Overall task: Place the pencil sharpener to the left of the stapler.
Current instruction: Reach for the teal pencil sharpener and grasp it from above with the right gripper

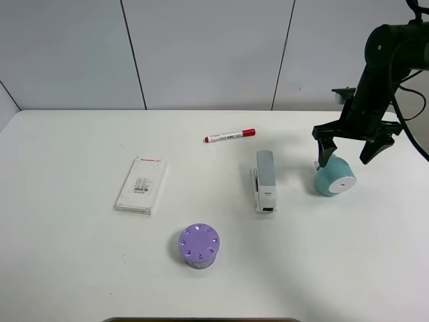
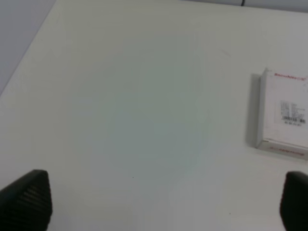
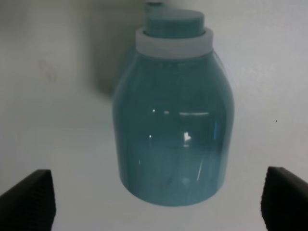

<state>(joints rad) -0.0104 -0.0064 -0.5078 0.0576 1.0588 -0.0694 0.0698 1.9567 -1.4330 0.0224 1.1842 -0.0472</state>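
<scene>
The teal pencil sharpener (image 1: 334,178) lies on its side on the white table, to the right of the stapler, white round face toward the front. In the right wrist view its teal body (image 3: 173,125) fills the middle, knob end far from the camera. My right gripper (image 1: 349,156) hangs open just above it, one finger on each side, not touching; its fingertips (image 3: 29,199) show at the lower corners. The grey and white stapler (image 1: 264,180) lies lengthwise mid-table. My left gripper (image 2: 163,202) is open over bare table, out of the high view.
A red-capped white marker (image 1: 230,135) lies behind the stapler. A flat white box (image 1: 141,184) sits at the left, also the box (image 2: 284,115) in the left wrist view. A purple cylinder with holes (image 1: 199,245) stands near the front.
</scene>
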